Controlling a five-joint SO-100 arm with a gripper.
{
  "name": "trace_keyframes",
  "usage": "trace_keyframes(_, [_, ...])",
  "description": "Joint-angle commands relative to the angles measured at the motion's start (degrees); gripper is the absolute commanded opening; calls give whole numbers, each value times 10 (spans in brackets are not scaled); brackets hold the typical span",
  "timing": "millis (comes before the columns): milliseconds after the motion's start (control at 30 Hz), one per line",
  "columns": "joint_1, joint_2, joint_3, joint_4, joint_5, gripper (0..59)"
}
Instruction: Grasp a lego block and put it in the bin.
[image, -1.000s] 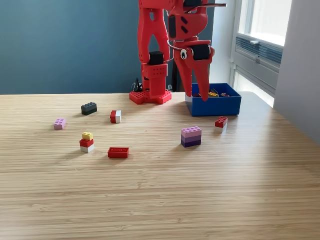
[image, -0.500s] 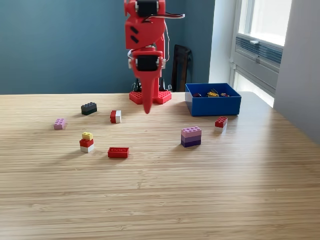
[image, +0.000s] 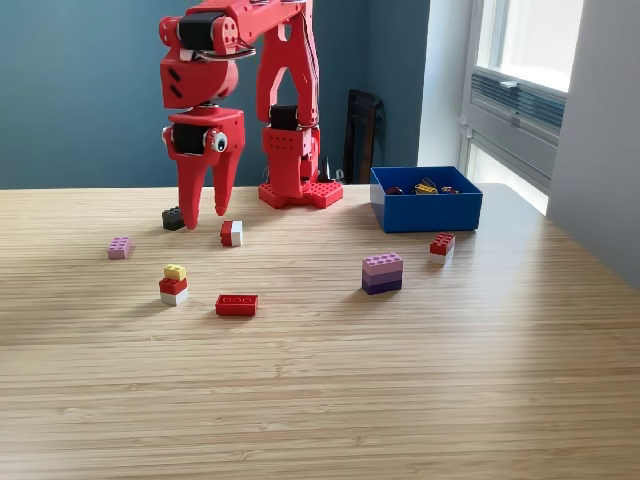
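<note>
Tool (image: 207, 217) is seen spread and empty, tips down; black block (image: 173, 217) lies just behind it, on ext. view's left, w/ red-white block (image: 231, 233) just right.

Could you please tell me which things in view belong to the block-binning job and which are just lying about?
Belong to the job:
claw, open
bin
black block
red-and-white block
pink block
red flat block
purple stack

Just lying about:
dark chair
window
</note>
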Motion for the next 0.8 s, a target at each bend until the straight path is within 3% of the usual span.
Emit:
trace_keyframes(33, [62, 27, 10, -1, 51, 224])
trace_keyframes(267, [118, 27, 42, -2, 147, 388])
trace_keyframes(800, [200, 27, 109, -1, 197, 311])
